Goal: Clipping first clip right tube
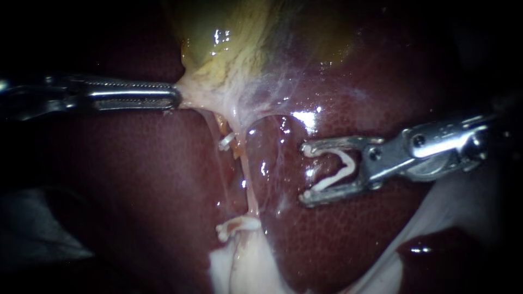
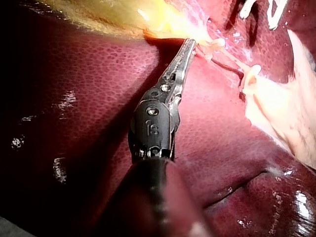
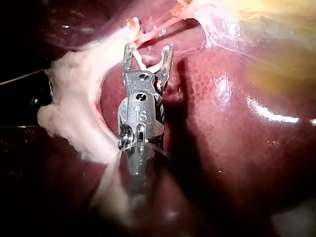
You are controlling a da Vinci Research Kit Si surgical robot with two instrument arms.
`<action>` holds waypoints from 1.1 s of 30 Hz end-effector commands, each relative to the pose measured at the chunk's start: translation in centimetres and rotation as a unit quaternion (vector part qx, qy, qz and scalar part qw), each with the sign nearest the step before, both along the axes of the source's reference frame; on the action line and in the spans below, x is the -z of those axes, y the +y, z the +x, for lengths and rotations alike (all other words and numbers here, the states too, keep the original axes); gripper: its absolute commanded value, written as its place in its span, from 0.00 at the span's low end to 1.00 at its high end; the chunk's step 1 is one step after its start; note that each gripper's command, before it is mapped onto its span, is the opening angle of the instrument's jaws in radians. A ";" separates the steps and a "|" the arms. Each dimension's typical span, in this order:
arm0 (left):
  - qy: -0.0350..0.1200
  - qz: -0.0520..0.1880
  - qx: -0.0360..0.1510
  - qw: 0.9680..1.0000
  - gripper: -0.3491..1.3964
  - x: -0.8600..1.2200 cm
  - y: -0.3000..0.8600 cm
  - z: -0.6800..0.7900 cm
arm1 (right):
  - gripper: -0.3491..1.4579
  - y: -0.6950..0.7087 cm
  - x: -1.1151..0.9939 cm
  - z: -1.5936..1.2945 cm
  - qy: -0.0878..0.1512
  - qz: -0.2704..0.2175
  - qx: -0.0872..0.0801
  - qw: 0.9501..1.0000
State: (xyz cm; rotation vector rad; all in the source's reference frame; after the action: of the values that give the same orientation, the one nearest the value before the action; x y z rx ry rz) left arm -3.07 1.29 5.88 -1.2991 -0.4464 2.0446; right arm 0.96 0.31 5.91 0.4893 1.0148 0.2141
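Note:
My left instrument (image 1: 175,98) comes in from the left, its jaws shut on the pale lower edge of the yellow-green gallbladder (image 1: 234,43); the left wrist view shows the same hold, the left instrument (image 2: 189,45) biting at the gallbladder's (image 2: 113,15) edge. Two thin tubes run down from there. The left tube (image 1: 213,122) carries a white clip (image 1: 226,141); the right tube (image 1: 246,169) is bare. My right instrument (image 1: 306,174) holds an open white clip (image 1: 338,169) between wide-standing jaws, off to the right of that tube and not touching it. In the right wrist view, my right instrument (image 3: 148,49) points at the tubes (image 3: 160,27).
Dark red liver (image 1: 136,179) lies under and around everything. Pale fatty tissue (image 1: 245,267) sits where the tubes end below, with a small white curled piece (image 1: 231,226) on it. In the right wrist view, the pale tissue (image 3: 74,113) lies beside my right instrument.

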 end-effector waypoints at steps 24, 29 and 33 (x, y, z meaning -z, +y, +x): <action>0.001 0.000 0.002 1.000 0.00 0.05 -0.03 -0.04 | 0.47 -0.54 -1.06 0.84 0.073 0.190 -0.025 0.979; 0.001 0.000 0.002 1.000 0.00 0.05 -0.03 -0.04 | 0.47 -0.57 -1.01 0.87 0.119 0.235 -0.021 0.964; 0.001 0.000 0.001 1.000 0.00 0.05 -0.03 -0.04 | 0.46 -0.61 -0.87 0.89 0.147 0.265 -0.012 0.953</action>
State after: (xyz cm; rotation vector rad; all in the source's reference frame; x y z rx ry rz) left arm -3.11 1.26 5.83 -1.2967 -0.4432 2.0436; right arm 1.86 -0.32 6.74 1.0361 1.2618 0.4458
